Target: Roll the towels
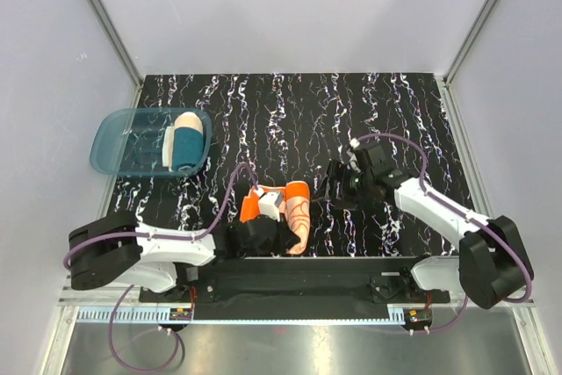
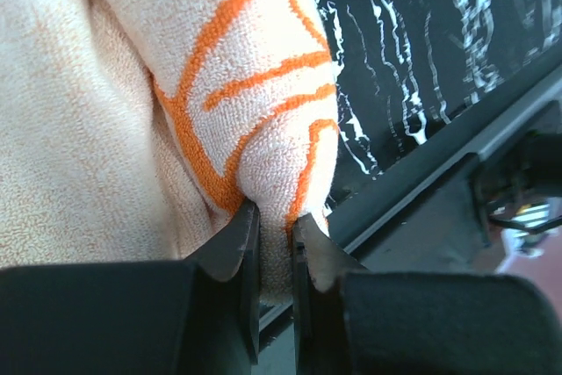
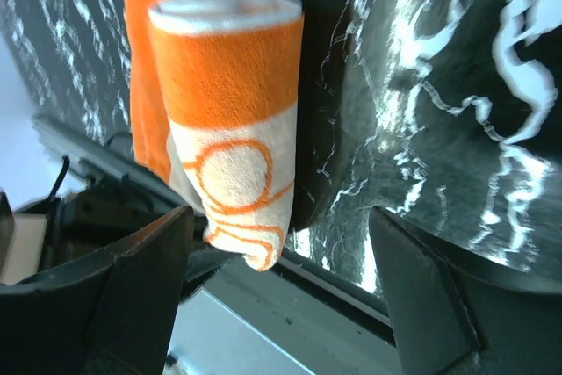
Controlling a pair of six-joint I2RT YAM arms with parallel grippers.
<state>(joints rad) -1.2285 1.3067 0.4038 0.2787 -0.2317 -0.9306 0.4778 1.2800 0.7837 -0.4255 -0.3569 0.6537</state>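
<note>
The orange towel (image 1: pixel 297 214) is rolled up near the table's front edge, orange end farthest from me, cream end with orange lettering nearest. It fills the left wrist view (image 2: pixel 176 85) and shows in the right wrist view (image 3: pixel 230 111). My left gripper (image 1: pixel 283 236) is shut on the roll's cream near end; its fingertips (image 2: pixel 241 239) pinch the cloth. My right gripper (image 1: pixel 334 183) is open and empty, just right of the roll, apart from it. The teal-blue towel (image 1: pixel 185 143) lies rolled in the tray.
A translucent blue plastic tray (image 1: pixel 118 142) stands at the back left of the black marbled table (image 1: pixel 351 120). The black front rail (image 1: pixel 307 274) runs right below the orange roll. Grey walls enclose the table on three sides.
</note>
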